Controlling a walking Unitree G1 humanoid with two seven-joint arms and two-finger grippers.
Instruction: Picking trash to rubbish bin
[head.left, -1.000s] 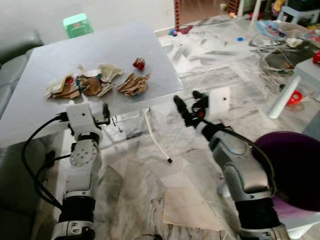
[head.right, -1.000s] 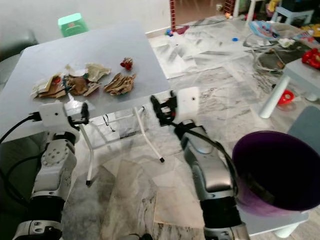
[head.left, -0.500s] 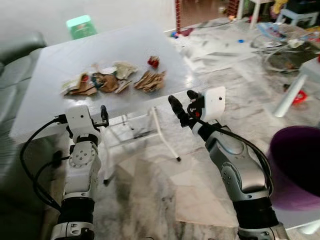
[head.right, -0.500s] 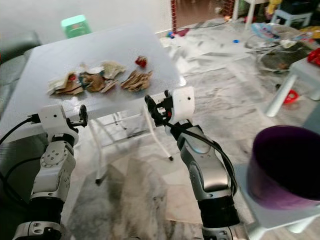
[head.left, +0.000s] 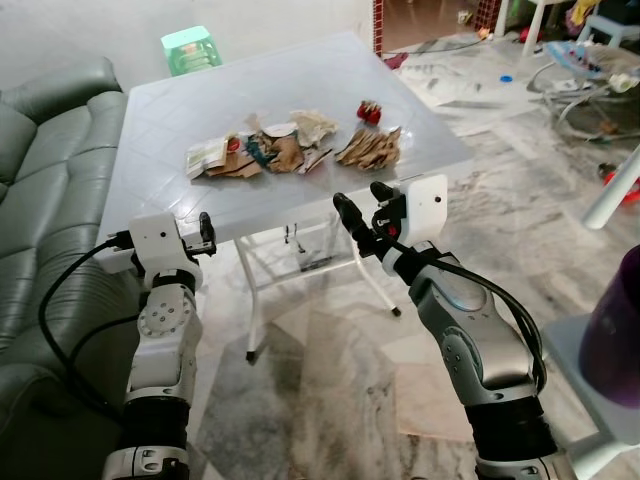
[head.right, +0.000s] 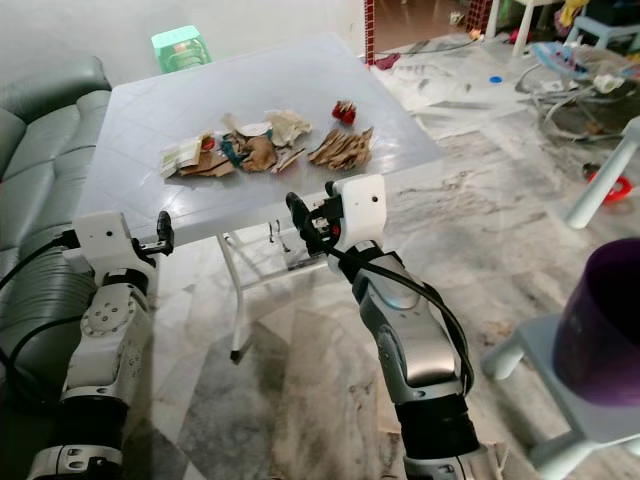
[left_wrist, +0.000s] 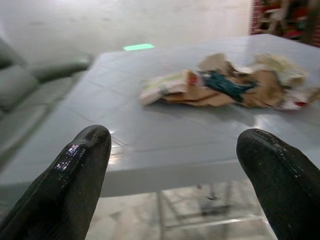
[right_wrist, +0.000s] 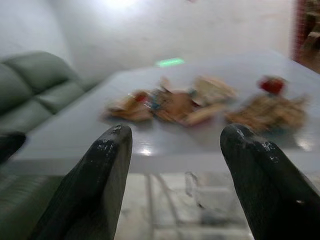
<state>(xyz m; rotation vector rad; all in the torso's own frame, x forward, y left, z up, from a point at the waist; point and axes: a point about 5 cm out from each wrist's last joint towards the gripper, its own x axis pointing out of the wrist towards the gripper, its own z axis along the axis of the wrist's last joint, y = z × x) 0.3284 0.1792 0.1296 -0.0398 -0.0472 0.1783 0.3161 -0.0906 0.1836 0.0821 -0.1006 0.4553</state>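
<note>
Several crumpled brown and white paper scraps (head.left: 275, 152) lie in a row along the desk's (head.left: 180, 110) middle, its long axis parallel to the near edge. I hold my left gripper (left_wrist: 175, 170) and right gripper (right_wrist: 172, 170) before that edge, fingers spread, empty. One purple rubbish bin (head.right: 605, 320) stands far right.

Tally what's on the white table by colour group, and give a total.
Brown crumpled paper clump, right: 1
Red wrapper: 1
Mixed brown, white and teal paper heap, left: 1
Total: 3 groups on the table; single pieces inside the heap cannot be told apart.
</note>
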